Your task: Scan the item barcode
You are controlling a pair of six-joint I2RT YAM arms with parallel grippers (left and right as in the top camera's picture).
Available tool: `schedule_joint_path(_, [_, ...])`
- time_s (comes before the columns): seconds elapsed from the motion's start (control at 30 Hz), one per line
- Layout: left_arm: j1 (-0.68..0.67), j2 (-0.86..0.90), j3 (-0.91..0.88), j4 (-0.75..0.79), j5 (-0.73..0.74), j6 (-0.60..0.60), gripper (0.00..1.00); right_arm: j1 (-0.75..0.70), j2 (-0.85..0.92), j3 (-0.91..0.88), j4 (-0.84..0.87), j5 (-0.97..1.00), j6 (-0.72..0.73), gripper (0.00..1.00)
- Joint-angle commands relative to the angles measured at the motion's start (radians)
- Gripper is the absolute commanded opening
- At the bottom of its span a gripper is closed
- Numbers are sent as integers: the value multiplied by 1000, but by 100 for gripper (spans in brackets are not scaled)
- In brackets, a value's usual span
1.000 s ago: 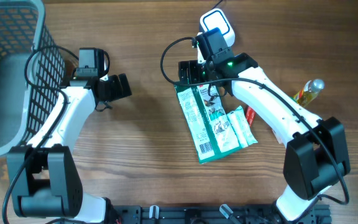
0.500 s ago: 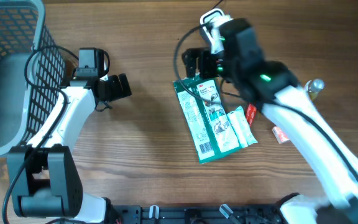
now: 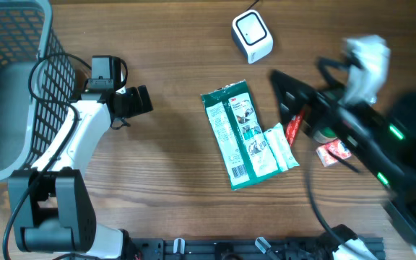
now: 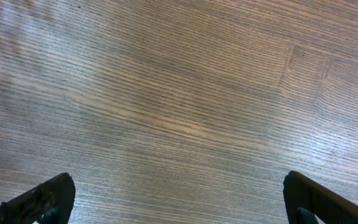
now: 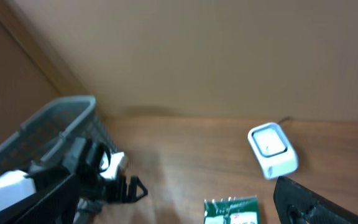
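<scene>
A green packet (image 3: 239, 137) lies flat mid-table, with a small barcode patch (image 3: 240, 172) at its near end. The white scanner (image 3: 252, 36) sits at the back, apart from it. My right gripper (image 3: 302, 108) is a blur, raised to the right of the packet, open and holding nothing. In the right wrist view the scanner (image 5: 272, 149) and the packet's top edge (image 5: 231, 209) lie far below between the wide-spread fingers. My left gripper (image 3: 132, 101) hangs open over bare wood (image 4: 179, 112), well left of the packet.
A grey wire basket (image 3: 9, 87) fills the left edge. A small white-green sachet (image 3: 282, 148), a red sachet (image 3: 292, 132) and a red-white wrapper (image 3: 333, 152) lie right of the packet, partly under the right arm.
The right arm has swung away from the scanner and the packet's top to the right side, rising and blurring; the scanner is now uncovered. The left arm has not moved.
</scene>
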Motion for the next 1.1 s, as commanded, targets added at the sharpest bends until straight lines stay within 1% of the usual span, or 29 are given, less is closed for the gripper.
schedule_joint_path(0.0, [10,11,4,1,-13,2,100,-37,-147,3,-82,21,7,100])
schedule_joint_path(0.13, [10,11,4,1,-13,2,100,-108,-267,-18,-160,39,3,100])
schedule_joint_path(0.27, [10,11,4,1,-13,2,100,-188,-379,-106,-162,103,3,100])
schedule_joint_path(0.4, [10,11,4,1,-13,2,100,-215,-499,-239,-134,126,-23,100])
schedule_joint_path(0.5, [10,11,4,1,-13,2,100,-242,-610,-385,-52,121,-21,100])
schedule_joint_path(0.53, [10,11,4,1,-13,2,100,-253,-647,-440,-9,114,-21,100])
schedule_joint_path(0.57, [10,11,4,1,-13,2,100,-275,-710,-552,90,102,-22,100])
schedule_joint_path(0.63, [10,11,4,1,-13,2,100,-298,-766,-663,211,75,-22,100])
schedule_joint_path(0.7, [10,11,4,1,-13,2,100,-312,-817,-774,375,49,-32,100])
schedule_joint_path(0.77, [10,11,4,1,-13,2,100,-314,-870,-911,620,15,-92,100])
schedule_joint_path(0.9, [10,11,4,1,-13,2,100,-315,-921,-1115,1051,1,-166,100])
schedule_joint_path(1.0, [10,11,4,1,-13,2,100,-317,-921,-1195,1211,16,-183,100])
schedule_joint_path(1.07, [10,11,4,1,-13,2,100,-317,-921,-1230,1242,38,-178,100])
